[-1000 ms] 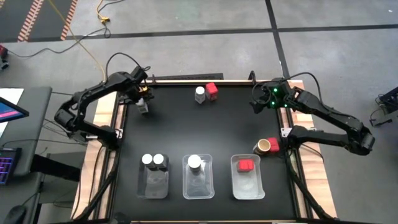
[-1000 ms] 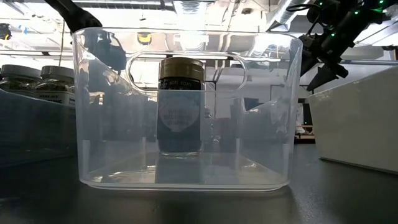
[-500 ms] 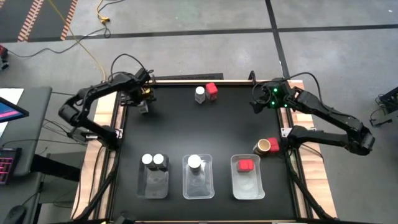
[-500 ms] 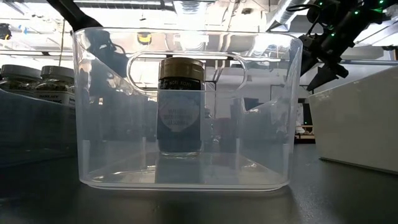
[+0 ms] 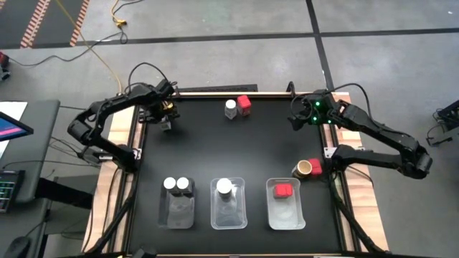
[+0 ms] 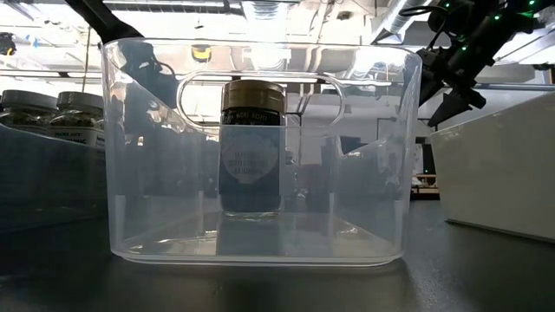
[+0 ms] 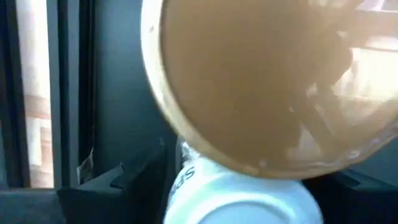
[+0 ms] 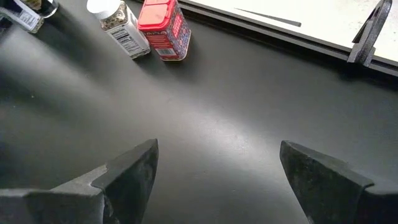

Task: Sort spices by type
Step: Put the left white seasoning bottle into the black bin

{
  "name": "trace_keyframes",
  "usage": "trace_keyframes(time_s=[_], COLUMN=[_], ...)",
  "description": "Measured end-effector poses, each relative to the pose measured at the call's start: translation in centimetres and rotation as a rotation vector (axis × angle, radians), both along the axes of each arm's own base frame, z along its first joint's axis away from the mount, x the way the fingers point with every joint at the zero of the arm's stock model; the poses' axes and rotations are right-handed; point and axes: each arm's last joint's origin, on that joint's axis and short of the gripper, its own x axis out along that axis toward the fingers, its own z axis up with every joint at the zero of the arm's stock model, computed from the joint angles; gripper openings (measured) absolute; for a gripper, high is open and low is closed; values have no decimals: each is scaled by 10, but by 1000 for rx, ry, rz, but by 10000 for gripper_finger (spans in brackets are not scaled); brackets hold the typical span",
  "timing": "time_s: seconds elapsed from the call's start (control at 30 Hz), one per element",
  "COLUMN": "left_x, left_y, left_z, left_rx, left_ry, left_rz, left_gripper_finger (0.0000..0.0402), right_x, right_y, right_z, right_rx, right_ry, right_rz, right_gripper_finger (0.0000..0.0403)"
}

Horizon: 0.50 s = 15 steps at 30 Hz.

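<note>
Now | left gripper (image 5: 166, 118) far-left, fingers pinching a tan-lidded jar (image 7: 249, 81) | lift straight (mind the worktop (image 5: 215, 150)) | right gripper (image 8: 214, 180) hovers far-right, fingers spread.

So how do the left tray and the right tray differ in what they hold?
The left tray holds two white-capped jars side by side; the right tray holds one red-capped jar. In both trays the jars stand at the far end, and the near part is bare. Both trays are clear plastic and stand in one row.
</note>
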Motion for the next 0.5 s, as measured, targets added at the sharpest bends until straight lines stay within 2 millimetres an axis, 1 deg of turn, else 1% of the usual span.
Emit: trace_keyframes(time_s=[0.23,0.3,0.4,0.5], left_x=[1,0,0,0], left_y=[1,1,1,1], left_z=[0,0,0,0], left_rx=[10,7,8,8], left_ry=[-4,-2,-2,-2], left_rz=[-5,-6,-6,-10], left_gripper_finger=[274,268,247,217], right_x=[0,0,0,0], right_y=[0,0,0,0], right_z=[0,0,0,0], right_rx=[0,0,6,8], right_ry=[0,0,-6,-7], right_rz=[0,0,-9,-11], right_gripper_finger=[363,363,363,363])
